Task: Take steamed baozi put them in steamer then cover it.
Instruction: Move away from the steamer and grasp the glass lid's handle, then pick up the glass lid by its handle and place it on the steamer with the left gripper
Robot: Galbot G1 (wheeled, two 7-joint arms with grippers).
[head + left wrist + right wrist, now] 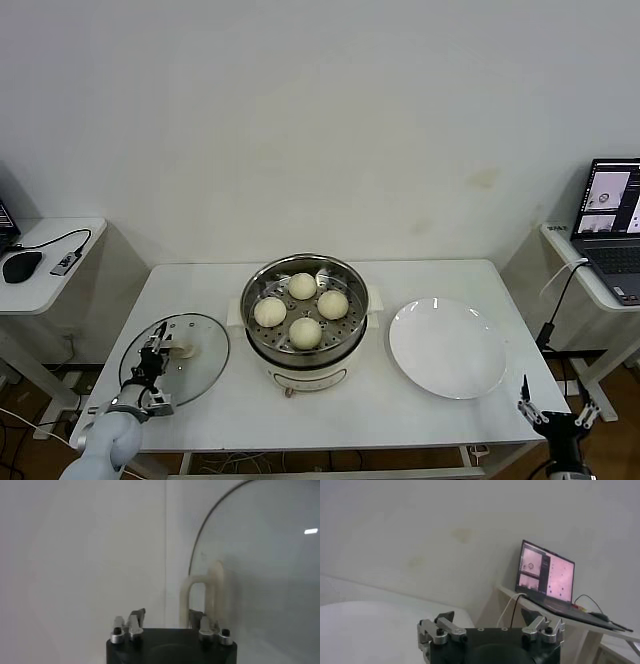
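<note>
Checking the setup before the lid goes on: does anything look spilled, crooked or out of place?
Nothing stands out. Four baozi sit evenly on the tray in the steamer. The glass lid lies flat on the table, with the left hand at its handle. The white plate is bare.

Four baozi [302, 310] in one steamer [304, 345], one glass lid [200, 340], one white plate [447, 348], two laptops [610, 228]

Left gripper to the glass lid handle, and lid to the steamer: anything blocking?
Nothing visible. The open left gripper is at the cream loop handle of the round glass lid, flat on the white table. Between lid and shiny steel steamer, holding four cream-white baozi, is bare tabletop. The right gripper is parked far right.
</note>
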